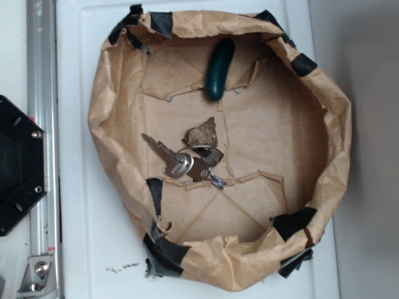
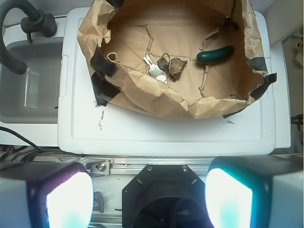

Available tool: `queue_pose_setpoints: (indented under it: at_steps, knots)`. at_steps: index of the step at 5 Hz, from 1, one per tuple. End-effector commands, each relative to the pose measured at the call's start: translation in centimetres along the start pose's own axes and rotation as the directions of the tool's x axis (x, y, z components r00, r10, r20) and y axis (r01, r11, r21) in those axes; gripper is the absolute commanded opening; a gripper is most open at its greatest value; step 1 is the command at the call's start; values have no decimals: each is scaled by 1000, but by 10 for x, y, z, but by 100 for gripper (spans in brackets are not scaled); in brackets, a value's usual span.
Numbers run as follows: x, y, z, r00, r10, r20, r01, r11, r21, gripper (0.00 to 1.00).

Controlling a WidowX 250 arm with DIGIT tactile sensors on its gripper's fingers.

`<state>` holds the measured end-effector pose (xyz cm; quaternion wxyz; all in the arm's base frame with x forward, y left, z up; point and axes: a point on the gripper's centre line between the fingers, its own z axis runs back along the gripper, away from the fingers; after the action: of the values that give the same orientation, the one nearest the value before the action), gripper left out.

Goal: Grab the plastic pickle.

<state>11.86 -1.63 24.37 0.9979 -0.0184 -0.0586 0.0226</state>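
The plastic pickle [image 1: 219, 70] is a glossy dark green oblong lying on the floor of a brown paper bag bowl [image 1: 112, 124], near its far rim. It also shows in the wrist view [image 2: 215, 55] at the right side of the bag. My gripper [image 2: 149, 199] shows only in the wrist view. It is open and empty, with its two fingertips [image 2: 69, 199] wide apart. It hovers high over the black robot base [image 2: 166, 194], well short of the bag and the pickle.
A rough brown lump [image 1: 201, 132] and silver keys on a ring [image 1: 184, 163] lie mid-bag. The bag has black tape patches and stands on a white lid [image 1: 81, 237]. A metal rail [image 1: 42, 124] and the black base [image 1: 15, 165] lie left. A sink [image 2: 28, 80] shows in the wrist view.
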Motion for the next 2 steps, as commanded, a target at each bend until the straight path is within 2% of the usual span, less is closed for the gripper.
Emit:
queue_pose_setpoints:
  at_steps: [1, 2]
  knots:
    - [0, 0, 0, 1000, 0, 0, 0, 1000, 0, 100]
    - [47, 4, -31, 989, 150, -12, -149, 988, 32, 100]
